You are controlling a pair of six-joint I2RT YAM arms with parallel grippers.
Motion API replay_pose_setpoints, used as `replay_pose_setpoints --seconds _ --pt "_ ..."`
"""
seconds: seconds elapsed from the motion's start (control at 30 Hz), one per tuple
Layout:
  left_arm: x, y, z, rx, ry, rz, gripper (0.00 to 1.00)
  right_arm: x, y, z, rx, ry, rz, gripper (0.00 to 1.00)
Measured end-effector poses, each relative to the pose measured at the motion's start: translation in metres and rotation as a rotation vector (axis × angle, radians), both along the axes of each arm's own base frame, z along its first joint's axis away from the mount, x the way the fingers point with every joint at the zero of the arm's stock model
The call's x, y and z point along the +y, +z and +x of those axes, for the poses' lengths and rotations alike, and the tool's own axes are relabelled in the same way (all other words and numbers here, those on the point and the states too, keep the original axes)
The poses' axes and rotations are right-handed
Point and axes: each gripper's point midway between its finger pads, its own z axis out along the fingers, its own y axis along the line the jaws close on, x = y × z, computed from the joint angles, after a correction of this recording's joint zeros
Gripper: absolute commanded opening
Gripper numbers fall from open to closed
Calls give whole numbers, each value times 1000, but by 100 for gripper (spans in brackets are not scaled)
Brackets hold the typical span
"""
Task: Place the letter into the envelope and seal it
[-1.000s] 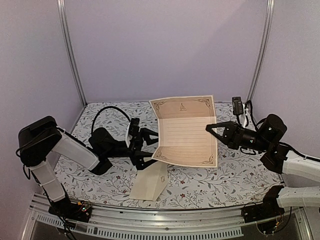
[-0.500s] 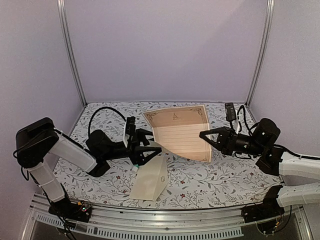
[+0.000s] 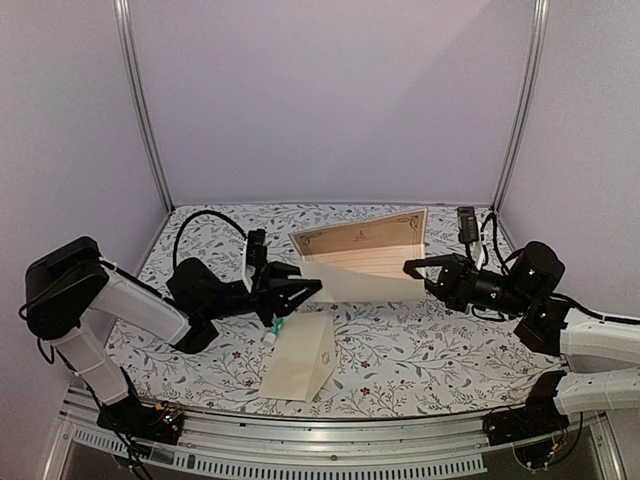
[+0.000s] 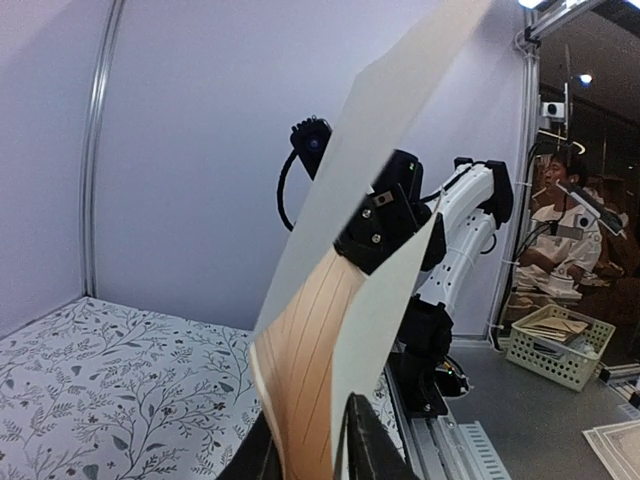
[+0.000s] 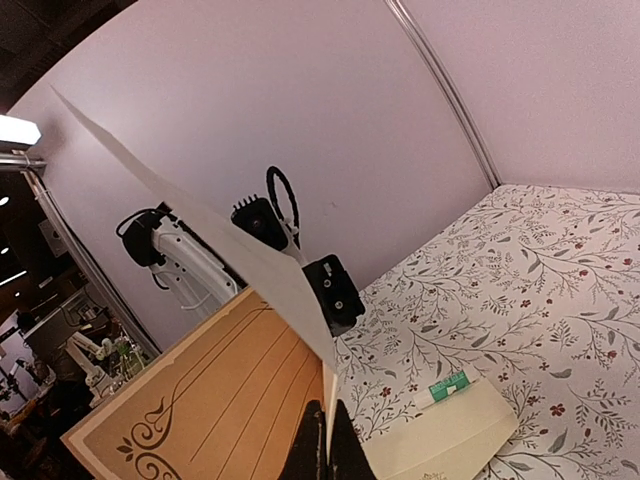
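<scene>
The letter, tan with a dark border and ruled lines, hangs above the table, bent over on itself with its pale back on the near side. My left gripper is closing on its left end; in the left wrist view the curled letter fills the space between the fingers of the left gripper. My right gripper is shut on the right edge, and in the right wrist view the right gripper pinches the letter thin. The cream envelope lies flat on the table below, also visible as the envelope in the right wrist view.
A green-and-white glue stick lies at the envelope's far left corner, shown as the glue stick in the right wrist view. The table has a floral cloth. Metal posts stand at the back corners. A white basket sits beyond the table.
The letter went from an upright open sheet to a low fold. My left gripper rose slightly and nearly closed on its left end. The right gripper came lower and slightly left.
</scene>
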Motion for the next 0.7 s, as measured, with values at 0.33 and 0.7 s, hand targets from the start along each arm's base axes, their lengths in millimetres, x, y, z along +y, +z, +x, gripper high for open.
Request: replay_pose_setpoints --seconds 0.33,0.7 --pt "1 5 -3 -1 -7 -10 0 -6 12 -2 -46 -23 33 1" --pt "4 6 -4 3 2 -13 0 2 2 2 -26 -4 -2 57"
